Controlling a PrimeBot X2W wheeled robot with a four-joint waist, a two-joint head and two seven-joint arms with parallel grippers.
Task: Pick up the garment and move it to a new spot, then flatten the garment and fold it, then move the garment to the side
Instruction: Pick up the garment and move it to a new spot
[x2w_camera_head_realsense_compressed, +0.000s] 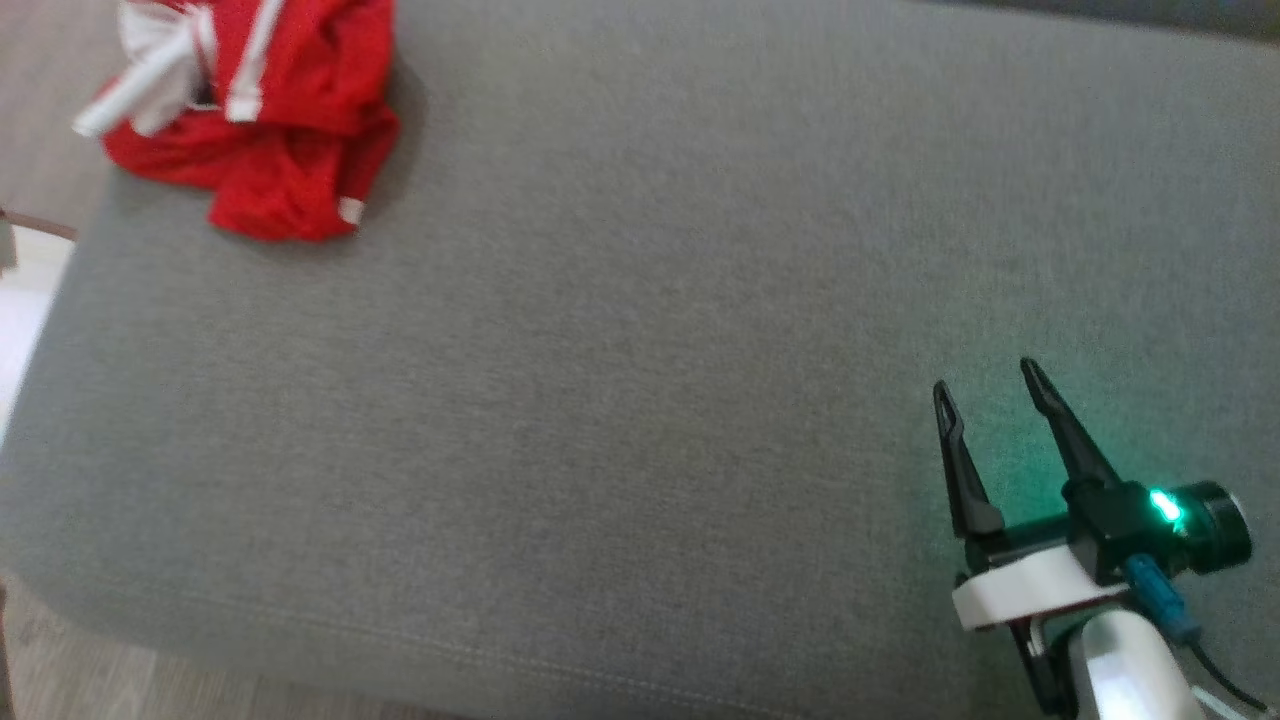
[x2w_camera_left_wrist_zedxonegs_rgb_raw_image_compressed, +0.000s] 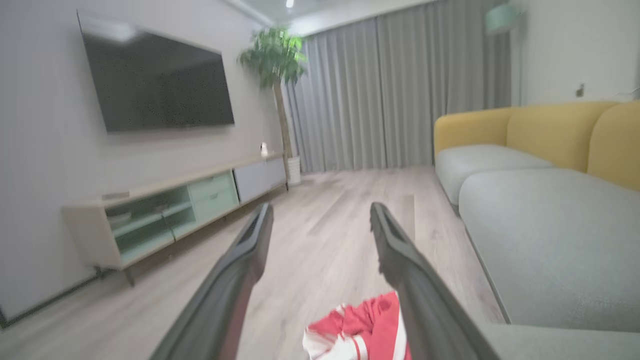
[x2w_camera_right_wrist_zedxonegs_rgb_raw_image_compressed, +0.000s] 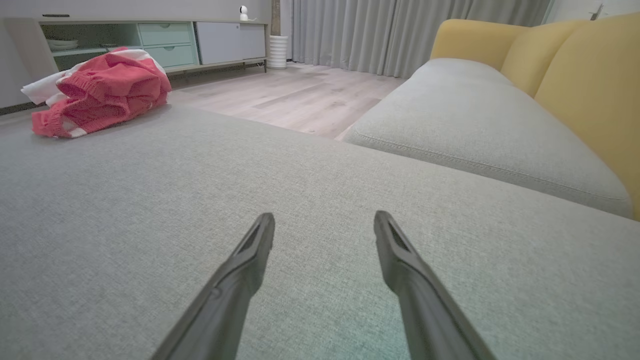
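A crumpled red garment (x2w_camera_head_realsense_compressed: 270, 110) with white stripes lies bunched at the far left corner of the grey cushion (x2w_camera_head_realsense_compressed: 620, 380). In the right wrist view the garment (x2w_camera_right_wrist_zedxonegs_rgb_raw_image_compressed: 100, 90) sits far off to the upper left. My right gripper (x2w_camera_head_realsense_compressed: 988, 388) rests low at the cushion's right side, open and empty, its fingers (x2w_camera_right_wrist_zedxonegs_rgb_raw_image_compressed: 250, 255) spread over bare fabric. My left gripper (x2w_camera_left_wrist_zedxonegs_rgb_raw_image_compressed: 321, 215) is open too, held in the air, and a bit of the garment (x2w_camera_left_wrist_zedxonegs_rgb_raw_image_compressed: 365, 330) peeks out below between its fingers.
The cushion's left edge (x2w_camera_head_realsense_compressed: 40, 330) drops to wooden floor (x2w_camera_left_wrist_zedxonegs_rgb_raw_image_compressed: 330, 200). A yellow-backed sofa (x2w_camera_right_wrist_zedxonegs_rgb_raw_image_compressed: 565, 65) adjoins the cushion on the right. A low TV cabinet (x2w_camera_left_wrist_zedxonegs_rgb_raw_image_compressed: 170, 210), a wall TV (x2w_camera_left_wrist_zedxonegs_rgb_raw_image_compressed: 155, 85) and a potted plant (x2w_camera_left_wrist_zedxonegs_rgb_raw_image_compressed: 275, 60) stand across the room.
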